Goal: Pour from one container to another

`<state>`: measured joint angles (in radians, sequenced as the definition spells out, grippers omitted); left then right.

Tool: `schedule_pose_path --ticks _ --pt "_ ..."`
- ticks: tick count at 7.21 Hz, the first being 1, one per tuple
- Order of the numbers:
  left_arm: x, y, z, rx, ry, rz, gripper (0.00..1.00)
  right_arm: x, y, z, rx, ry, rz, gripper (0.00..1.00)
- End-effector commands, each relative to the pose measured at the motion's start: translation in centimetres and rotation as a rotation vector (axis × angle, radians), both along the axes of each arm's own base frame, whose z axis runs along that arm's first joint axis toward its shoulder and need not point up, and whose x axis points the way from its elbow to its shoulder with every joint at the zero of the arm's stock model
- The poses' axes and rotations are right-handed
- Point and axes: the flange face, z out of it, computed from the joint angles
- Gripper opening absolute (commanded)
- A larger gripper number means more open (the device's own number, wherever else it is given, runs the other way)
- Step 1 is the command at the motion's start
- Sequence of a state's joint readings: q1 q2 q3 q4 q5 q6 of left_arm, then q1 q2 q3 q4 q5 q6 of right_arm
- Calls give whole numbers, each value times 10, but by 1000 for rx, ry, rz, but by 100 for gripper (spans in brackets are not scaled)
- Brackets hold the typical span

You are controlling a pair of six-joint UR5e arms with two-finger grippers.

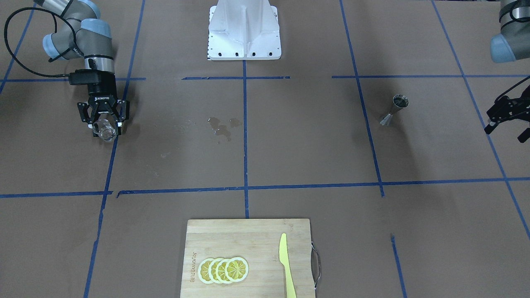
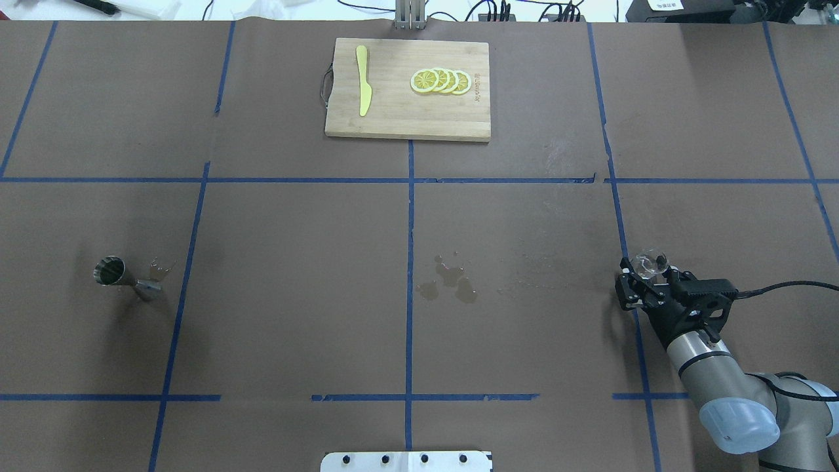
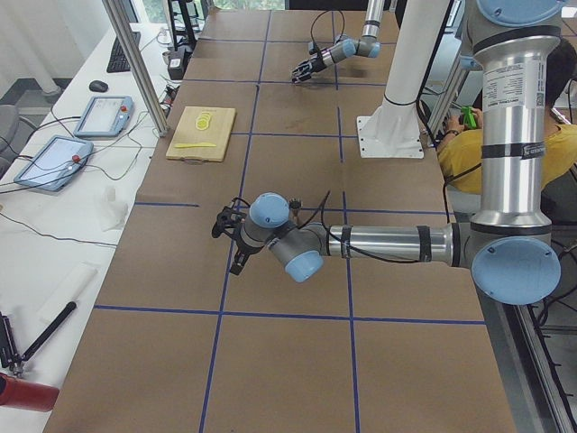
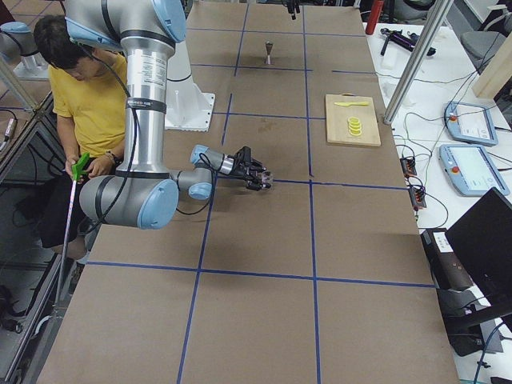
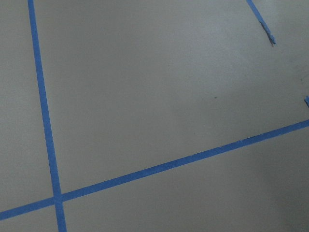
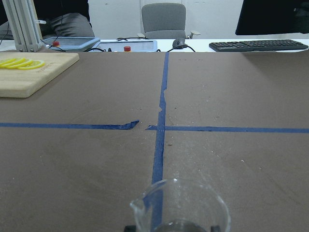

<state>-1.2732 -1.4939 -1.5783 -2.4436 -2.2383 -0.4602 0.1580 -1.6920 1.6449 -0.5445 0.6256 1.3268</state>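
Toward the bench's left edge, the left gripper (image 1: 506,132) hangs above the surface with its fingers spread and nothing between them. Just inward of it the steel jigger (image 2: 129,280) stands upright, open mouth up. Small puddles (image 2: 449,282) lie at the bench's middle. Near the right edge, the right gripper (image 2: 645,272) is clamped around the clear glass cup (image 2: 649,263) over a blue tape line (image 2: 619,216), well apart from the jigger.

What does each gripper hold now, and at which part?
The right gripper holds the glass cup by its side wall, one of the jaws on each side. The left gripper holds nothing.
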Motion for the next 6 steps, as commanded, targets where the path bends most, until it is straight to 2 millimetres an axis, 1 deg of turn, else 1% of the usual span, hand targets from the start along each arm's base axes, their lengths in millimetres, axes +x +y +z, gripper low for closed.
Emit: schedule_pose_path --ticks 1,2,3,4,6 --pt "0 0 0 0 0 0 100 0 0 0 0 0 0 73" --pt "0 0 0 0 0 0 100 1 0 1 0 2 0 73" --pt "0 -1 -1 2 0 0 100 1 0 0 0 -4 0 91" --pt "0 -1 -2 3 1 0 100 5 3 3 1 -3 -5 99" --pt "0 -1 -4 8 2 0 100 12 6 -1 3 -9 -10 99"
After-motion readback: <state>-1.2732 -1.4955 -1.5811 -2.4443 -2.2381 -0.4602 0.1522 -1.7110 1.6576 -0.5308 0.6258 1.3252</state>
